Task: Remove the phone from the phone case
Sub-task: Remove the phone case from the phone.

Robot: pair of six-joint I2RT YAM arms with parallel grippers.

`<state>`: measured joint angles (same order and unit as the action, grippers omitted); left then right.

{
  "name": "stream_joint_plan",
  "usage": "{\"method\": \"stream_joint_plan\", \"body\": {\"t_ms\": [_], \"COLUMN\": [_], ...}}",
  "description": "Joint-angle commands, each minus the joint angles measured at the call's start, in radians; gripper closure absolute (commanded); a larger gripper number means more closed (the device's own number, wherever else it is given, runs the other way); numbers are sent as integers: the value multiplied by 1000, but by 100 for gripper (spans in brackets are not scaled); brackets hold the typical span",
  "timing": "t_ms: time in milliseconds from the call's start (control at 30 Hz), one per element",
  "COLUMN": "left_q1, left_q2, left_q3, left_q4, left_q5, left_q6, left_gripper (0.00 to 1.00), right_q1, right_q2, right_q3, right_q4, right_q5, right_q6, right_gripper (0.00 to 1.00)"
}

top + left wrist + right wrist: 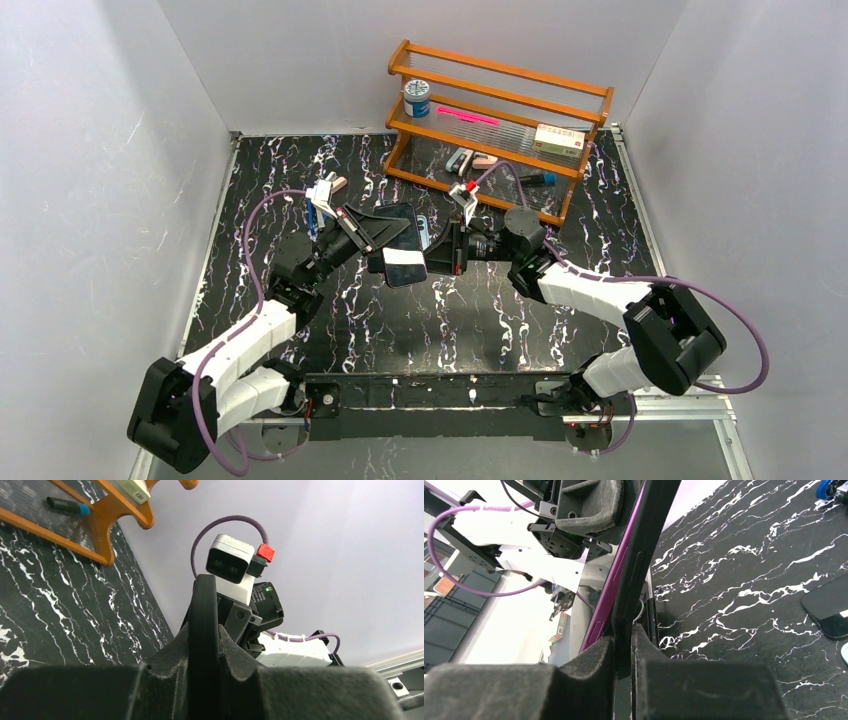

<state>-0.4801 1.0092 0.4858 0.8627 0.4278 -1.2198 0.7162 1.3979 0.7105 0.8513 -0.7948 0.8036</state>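
Phone case (644, 555): thin, matte black strip seen edge-on, with a raised button bump along its side. It is held off the surface over the middle of the table (480, 320), a little toward the far edge.

Phone (611, 585): glossy purple rim with slim side buttons. It sits against the case's left face in the right wrist view. I cannot tell how far it is seated.

Left gripper (385, 232): comes in from the left edge side. Its fingers are narrow and clamped on the rounded black rim of the case, and the pads are coarse, grainy black foam.

Right gripper (445, 248): comes in from the right edge side. Its fingers are pinched tight on the opposite end of the case, with the black strip running straight into the slot between the pads.

Table: black slab with white marble veining and a fine pebbled texture up close.

Second handset (826, 612): flat on the table, dark glossy face, rounded corner.

Wooden rack (500, 72): at the far right corner. It has orange-brown rails and ribbed clear shelves, which hold a round tin (416, 98), a pink pen (467, 117) and a cream box (558, 140).
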Motion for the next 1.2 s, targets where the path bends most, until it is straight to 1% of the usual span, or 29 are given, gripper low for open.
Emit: {"method": "stream_joint_plan", "body": {"t_ms": [0, 67, 200, 300, 367, 433, 500, 567, 633, 667, 700, 800, 867, 933, 1000, 1167], "left_q1": [-22, -17, -17, -17, -17, -17, -17, -17, -20, -23, -32, -90, -155, -227, -294, -410], "left_q2": [23, 15, -7, -27, -38, -43, -43, -39, -31, -23, -14, 23, 57, 96, 125, 181], "left_q3": [-29, -21, 13, 59, 91, 130, 167, 206, 247, 268, 290, 370, 419, 468, 507, 569], "left_q4": [-109, -163, -295, -433, -520, -603, -679, -750, -820, -852, -922, -1039, -1113, -1174, -1219, -1278], "left_q5": [45, 15, -50, -108, -146, -178, -204, -231, -250, -261, -273, -350, -432, -544, -636, -806], "left_q6": [35, 55, 133, 208, 258, 308, 349, 390, 436, 460, 498, 573, 616, 650, 673, 710], "left_gripper": [92, 87, 68, 49, 38, 28, 20, 14, 4, 2, 2, 2, 2, 2, 2, 2], "right_q1": [2, 1, -1, 1, 0, 0, 0, 1, 0, 1, 0, 1, 0, 2, 1, 1], "right_q2": [-8, -11, -36, -63, -72, -75, -76, -72, -62, -57, -53, -45, -42, -42, -46, -53], "right_q3": [12, 0, -17, -35, -26, -14, -16, -10, 8, 17, 23, 26, 32, 43, 55, 79], "right_q4": [194, 173, 74, 3, -77, -167, -199, -253, -320, -347, -368, -404, -433, -473, -510, -591], "right_q5": [119, 126, 157, 193, 214, 230, 249, 281, 311, 324, 333, 364, 387, 413, 442, 486], "right_q6": [24, 16, -28, -52, -72, -87, -87, -83, -78, -71, -63, -26, -7, 5, 20, 55], "right_gripper": [91, 99, 99, 99, 99, 99, 99, 99, 99, 99, 99, 99, 99, 99, 99, 99]}}
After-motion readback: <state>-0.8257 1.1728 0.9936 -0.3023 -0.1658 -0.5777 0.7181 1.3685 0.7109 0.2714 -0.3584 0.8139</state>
